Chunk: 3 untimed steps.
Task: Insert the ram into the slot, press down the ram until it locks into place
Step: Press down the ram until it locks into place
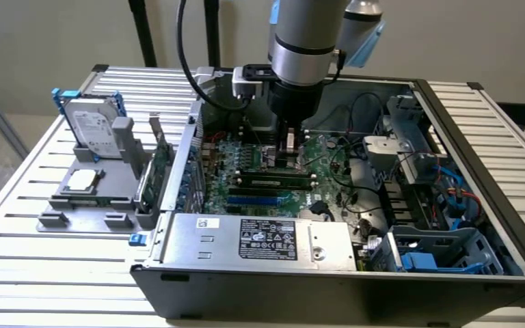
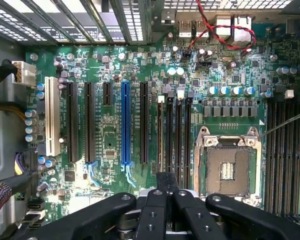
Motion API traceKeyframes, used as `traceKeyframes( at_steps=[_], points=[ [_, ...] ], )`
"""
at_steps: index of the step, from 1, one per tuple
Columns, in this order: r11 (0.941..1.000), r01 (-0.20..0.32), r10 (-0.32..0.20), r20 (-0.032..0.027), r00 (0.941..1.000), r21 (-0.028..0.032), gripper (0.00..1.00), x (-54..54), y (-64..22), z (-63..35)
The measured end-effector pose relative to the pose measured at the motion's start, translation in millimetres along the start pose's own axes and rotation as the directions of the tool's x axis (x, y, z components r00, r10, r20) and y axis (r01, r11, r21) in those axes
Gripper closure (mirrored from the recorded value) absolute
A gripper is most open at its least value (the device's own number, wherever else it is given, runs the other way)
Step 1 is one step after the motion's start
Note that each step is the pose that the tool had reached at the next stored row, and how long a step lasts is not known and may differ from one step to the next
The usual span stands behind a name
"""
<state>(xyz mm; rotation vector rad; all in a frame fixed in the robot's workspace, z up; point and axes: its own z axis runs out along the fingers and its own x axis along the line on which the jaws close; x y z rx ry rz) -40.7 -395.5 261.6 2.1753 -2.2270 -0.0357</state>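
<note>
The ram (image 1: 276, 179), a thin green stick with dark chips, stands on edge in a black slot on the motherboard inside the open computer case. My gripper (image 1: 290, 160) hangs straight down just above the ram's far side; I cannot tell whether it touches. In the wrist view the gripper (image 2: 166, 181) has its black fingers drawn together, shut, with nothing visible between them. It is lined up with the group of narrow black memory slots (image 2: 169, 135) between the blue socket (image 2: 125, 125) and the CPU socket (image 2: 227, 165). The ram is hard to pick out there, seen edge-on.
The case wall (image 1: 180, 164) and the power supply (image 1: 262, 239) hem in the board. Cables (image 1: 354, 198) and drive cages (image 1: 409, 137) crowd the exterior view's right. Outside the case, a grey fixture (image 1: 89, 198) carries a hard drive (image 1: 93, 123) and an upright green expansion card (image 1: 160, 171). A red-black wire (image 2: 215, 27) crosses the board.
</note>
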Motion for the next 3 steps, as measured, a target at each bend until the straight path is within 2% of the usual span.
traceKeyframes(
  at_steps=[3],
  points=[
    [1.0, 0.0, 0.0, 0.0, 1.0, 0.0, 0.89, 0.0, 0.0, 0.0]
  ],
)
